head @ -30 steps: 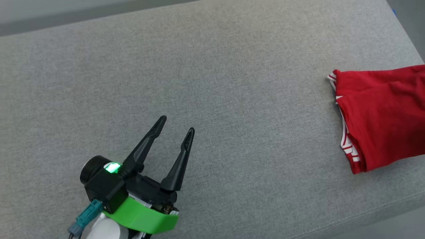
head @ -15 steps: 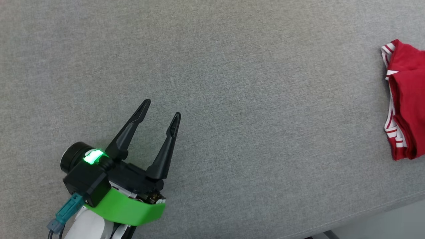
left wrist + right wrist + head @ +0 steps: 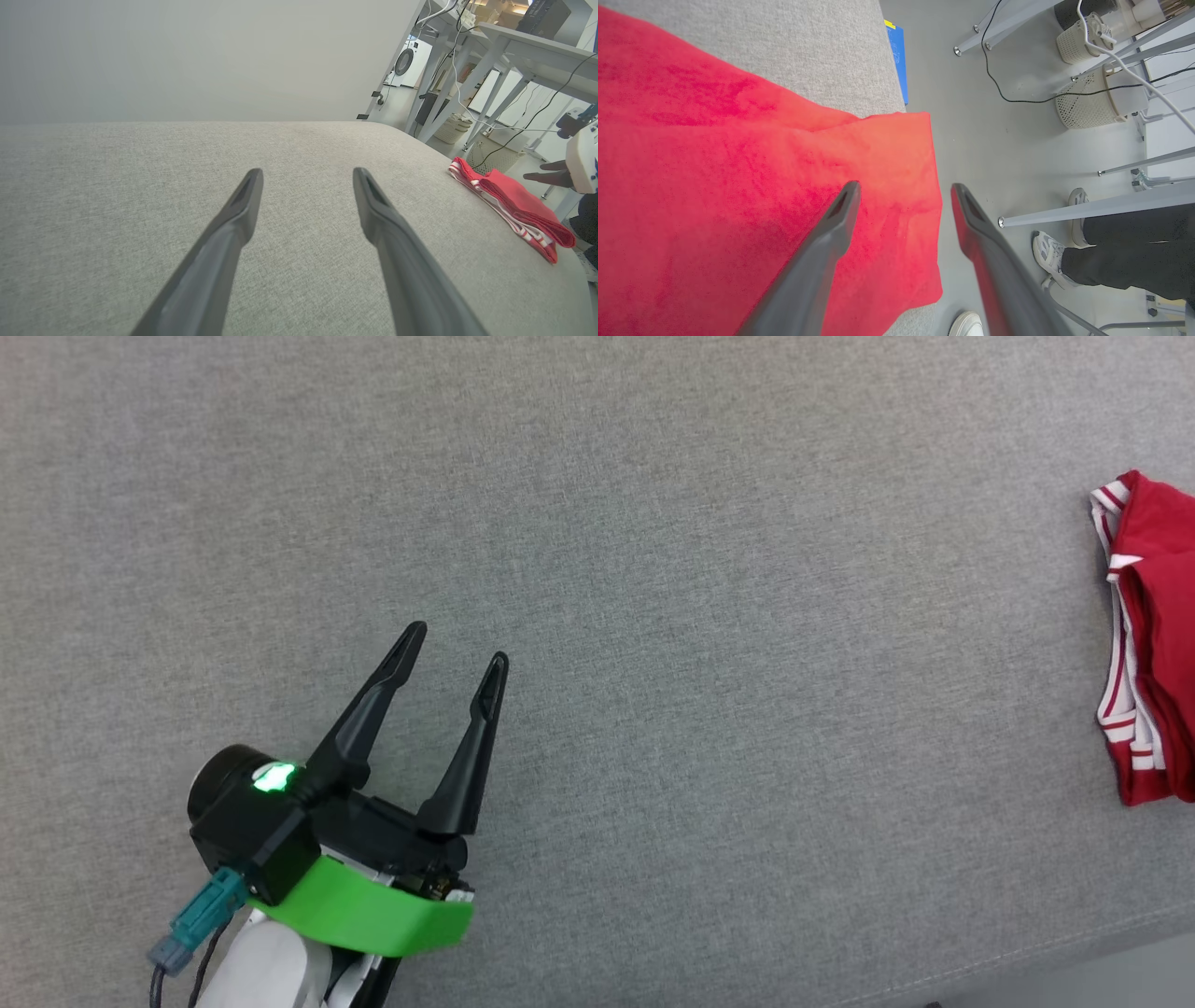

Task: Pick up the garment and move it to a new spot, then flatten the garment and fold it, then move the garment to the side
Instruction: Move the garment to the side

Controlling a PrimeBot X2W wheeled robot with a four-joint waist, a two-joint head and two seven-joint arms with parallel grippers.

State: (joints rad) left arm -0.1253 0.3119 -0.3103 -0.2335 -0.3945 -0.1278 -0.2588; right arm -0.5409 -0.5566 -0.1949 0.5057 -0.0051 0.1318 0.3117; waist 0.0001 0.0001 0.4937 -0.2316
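Note:
The garment (image 3: 1153,644) lies folded at the right end of the grey fabric surface (image 3: 653,569), its red back up and red-white striped trim along its left side. In the left wrist view the garment (image 3: 514,205) is a flat red stack far to the right. My left gripper (image 3: 457,646) hovers open at the lower left, far from it, and the left gripper (image 3: 307,172) has nothing between its fingers. My right gripper (image 3: 904,186) is open just above the garment (image 3: 738,186), one finger over the cloth, the other past its edge over the floor.
The surface's front edge (image 3: 1027,961) runs along the lower right. Beyond its right end are a grey floor (image 3: 994,116), table legs (image 3: 1111,205), wicker baskets (image 3: 1083,102) with cables, and a person's legs and shoes (image 3: 1125,261). A blue strip (image 3: 896,60) marks that end.
The head camera has shifted, so the garment now sits further toward the right edge of its view. My left gripper has stayed open. My right gripper has gone from shut to open.

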